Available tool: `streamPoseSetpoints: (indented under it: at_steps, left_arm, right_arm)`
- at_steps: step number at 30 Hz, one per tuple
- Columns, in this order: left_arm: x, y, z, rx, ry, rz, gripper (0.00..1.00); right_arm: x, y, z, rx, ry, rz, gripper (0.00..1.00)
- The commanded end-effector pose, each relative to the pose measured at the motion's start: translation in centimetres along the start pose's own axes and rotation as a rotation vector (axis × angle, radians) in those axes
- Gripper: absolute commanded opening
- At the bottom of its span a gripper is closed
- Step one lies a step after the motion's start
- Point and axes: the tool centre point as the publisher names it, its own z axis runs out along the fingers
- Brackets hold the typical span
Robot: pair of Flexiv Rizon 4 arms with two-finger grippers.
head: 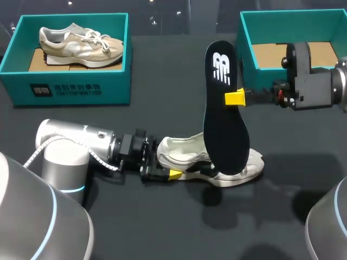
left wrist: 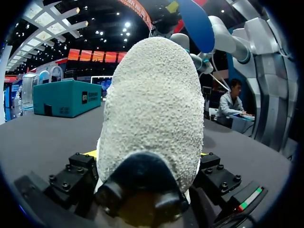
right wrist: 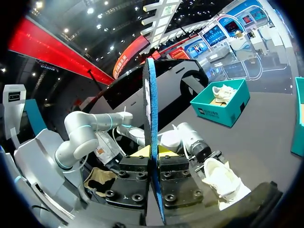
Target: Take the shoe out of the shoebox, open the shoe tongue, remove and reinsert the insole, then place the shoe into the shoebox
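A white shoe (head: 181, 151) stands on its sole on the black table, heel toward my left arm. My left gripper (head: 169, 161) stands open around that heel. In the left wrist view the fuzzy heel (left wrist: 152, 95) fills the space between the open fingers of the left gripper (left wrist: 147, 153). My right gripper (head: 231, 98) is shut on a black insole (head: 225, 124), which it holds upright with its lower end well above the shoe. The right wrist view shows the insole (right wrist: 151, 104) edge-on, pinched in the right gripper (right wrist: 153, 151), with the shoe (right wrist: 223, 180) below it.
A teal shoebox (head: 70, 81) at the back left holds a second pale shoe (head: 81, 43). Another teal box (head: 246, 43) at the back right shows only its cardboard floor, and my right arm crosses in front of it.
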Motion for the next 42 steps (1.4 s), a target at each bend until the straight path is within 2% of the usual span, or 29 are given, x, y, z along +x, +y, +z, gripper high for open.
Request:
streamPoseSetpoints:
  at_steps: [1,7,11,27,34,42]
  left_arm:
    - [-0.1,0.4,-0.4,-0.016,-0.007,-0.005,1.0]
    - [-0.4,0.6,-1.7,-0.064,-0.048,-0.017,1.0]
    - [-0.6,0.3,-2.9,-0.166,-0.058,-0.029,1.0]
    - [-0.6,0.3,-2.9,-0.166,-0.058,-0.029,1.0]
    - [-0.5,0.5,-2.3,-0.222,-0.028,0.013,1.0]
    - [-0.2,0.3,-2.9,-0.325,-0.044,0.064,1.0]
  right_arm:
    - [0.0,0.0,0.1,0.001,-0.002,0.001,0.0]
    - [0.0,0.0,0.1,0.001,-0.002,0.001,0.0]
    - [0.0,0.0,0.1,0.001,-0.002,0.001,0.0]
    - [0.0,0.0,0.1,0.001,-0.002,0.001,0.0]
    - [0.0,0.0,0.1,0.001,-0.002,0.001,0.0]
    - [0.0,0.0,0.1,0.001,-0.002,0.001,0.0]
